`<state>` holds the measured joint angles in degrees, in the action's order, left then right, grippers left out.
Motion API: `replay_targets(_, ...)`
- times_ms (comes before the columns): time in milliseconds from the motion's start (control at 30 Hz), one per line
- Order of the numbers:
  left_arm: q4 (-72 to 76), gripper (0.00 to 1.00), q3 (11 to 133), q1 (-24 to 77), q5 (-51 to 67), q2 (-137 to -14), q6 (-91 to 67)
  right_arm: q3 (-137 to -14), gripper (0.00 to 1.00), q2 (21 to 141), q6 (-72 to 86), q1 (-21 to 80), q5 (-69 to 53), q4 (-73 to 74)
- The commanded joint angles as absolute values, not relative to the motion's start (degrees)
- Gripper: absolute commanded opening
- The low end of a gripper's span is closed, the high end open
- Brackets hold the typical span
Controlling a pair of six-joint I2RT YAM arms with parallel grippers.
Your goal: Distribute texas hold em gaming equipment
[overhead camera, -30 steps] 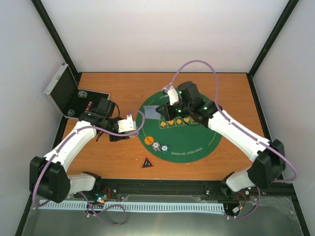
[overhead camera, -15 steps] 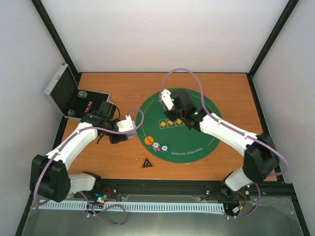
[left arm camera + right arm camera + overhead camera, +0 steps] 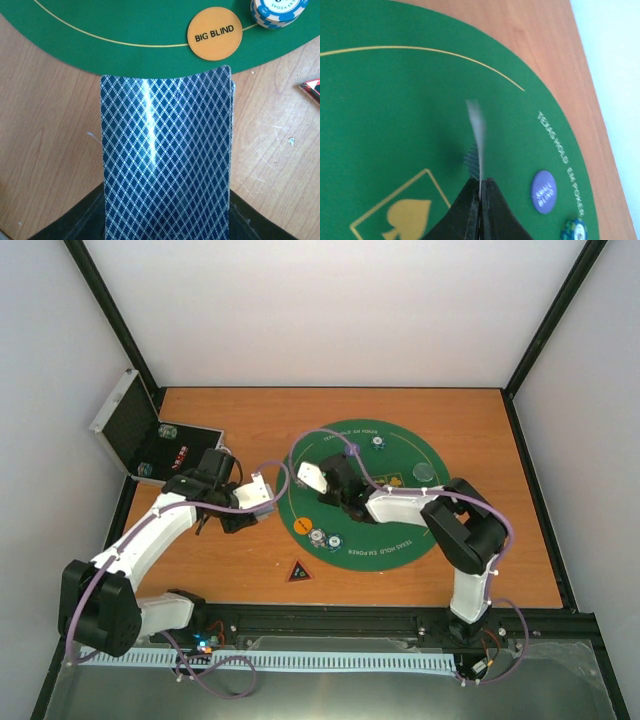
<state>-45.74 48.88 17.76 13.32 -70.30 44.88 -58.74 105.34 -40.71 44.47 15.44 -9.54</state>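
The round poker mat (image 3: 400, 530) is lying in the middle of the table (image 3: 500, 430), and the open case (image 3: 140, 435) is sitting at its far left corner. Just inside the mat's near left edge the BIG BLIND button (image 3: 215, 33) is lying, with chips (image 3: 318, 537) just right of it. The triangle (image 3: 298, 571) is lying on the table before the mat. Near the mat's far edge the SMALL BLIND button (image 3: 543, 191) is lying left of another chip (image 3: 572, 230). The clear disc (image 3: 425, 472) is resting on the mat's right part. The deck of cards (image 3: 165, 155) is hanging in the left gripper (image 3: 255, 502) over the table, reaching the mat's left edge. A single card (image 3: 477, 145) is standing on edge in the right gripper (image 3: 480, 187) above the mat.
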Motion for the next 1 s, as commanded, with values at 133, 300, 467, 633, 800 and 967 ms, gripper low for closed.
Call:
replay_targets(133,-44.56,0.48,49.04,17.49,12.13,-67.62,43.65,-58.06,0.03,109.77,-37.45,50.0,12.65,-7.78)
replay_targets(300,-44.56,0.48,49.32,17.4,11.99,-67.84,43.92,-60.72,0.03,110.78,-28.93,50.19,9.81,-0.76)
replay_targets(467,-44.56,0.48,49.42,17.4,11.93,-67.9,43.8,-65.69,0.03,113.1,-22.0,50.18,8.27,6.01)
replay_targets(633,-44.91,0.48,49.42,17.4,11.82,-67.68,43.97,-68.33,0.03,114.1,-17.61,50.18,5.26,9.37)
replay_targets(800,-45.17,0.48,49.33,17.4,11.53,-67.32,44.16,-68.92,0.03,113.65,-15.43,50.19,2.53,9.69)
replay_targets(967,-45.31,0.48,49.41,17.45,11.68,-67.15,44.19,-70.14,0.03,115.2,-15.38,50.19,2.51,9.51)
